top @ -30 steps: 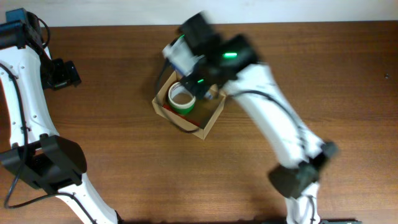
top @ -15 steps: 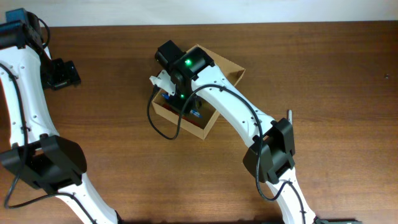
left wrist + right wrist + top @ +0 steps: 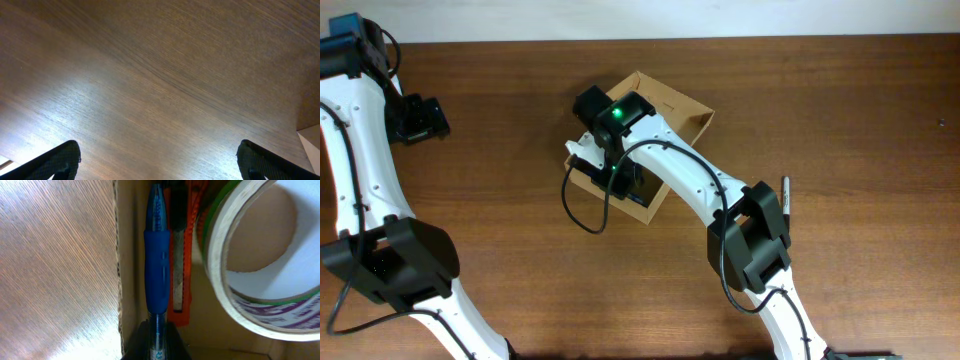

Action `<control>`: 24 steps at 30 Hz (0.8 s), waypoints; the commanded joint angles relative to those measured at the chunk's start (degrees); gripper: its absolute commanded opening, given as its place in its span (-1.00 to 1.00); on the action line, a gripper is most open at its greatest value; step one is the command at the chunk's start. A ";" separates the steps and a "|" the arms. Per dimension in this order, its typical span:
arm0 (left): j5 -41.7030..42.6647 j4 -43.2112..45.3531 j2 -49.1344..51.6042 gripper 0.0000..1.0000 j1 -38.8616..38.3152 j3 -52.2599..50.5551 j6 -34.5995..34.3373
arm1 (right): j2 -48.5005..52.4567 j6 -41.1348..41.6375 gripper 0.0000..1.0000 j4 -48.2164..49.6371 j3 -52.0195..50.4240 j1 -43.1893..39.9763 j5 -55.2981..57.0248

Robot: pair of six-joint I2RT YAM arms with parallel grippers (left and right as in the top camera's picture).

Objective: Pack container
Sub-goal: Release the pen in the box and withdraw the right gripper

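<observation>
Seen from overhead, the right arm [image 3: 692, 187] covers most of the container [image 3: 675, 104] and hides the right pincer [image 3: 156, 342]. The blue pen [image 3: 156, 275] vanishes between its fingers. To the pincer's right, the frame cuts off the tape roll [image 3: 220, 280], which overlaps the orange cutter [image 3: 176, 305]. Only the fingertips of the left pincer [image 3: 160, 162] show.

Inside the box [image 3: 131, 240], a blue pen [image 3: 156, 265] with a rubber grip lies lengthwise just beside the left wall. Its lower end sits between the dark fingers of the right gripper [image 3: 156, 342], which are closed around it at the bottom edge of the frame. An orange cutter [image 3: 179, 270] lies alongside the pen on its right, touching or nearly touching it. A tape roll [image 3: 272, 320] sits right of the cutter: cream band, green edge, purple print on the inner core, cardboard visible through its hole. Left of the box wall is the wood table [image 3: 55, 255], with glare near the bottom.
</observation>
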 commanded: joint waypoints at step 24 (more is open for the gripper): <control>-0.20 -0.04 0.42 1.00 0.15 -0.33 0.72 | -39.43 4.39 0.18 -3.02 -0.70 -4.85 23.56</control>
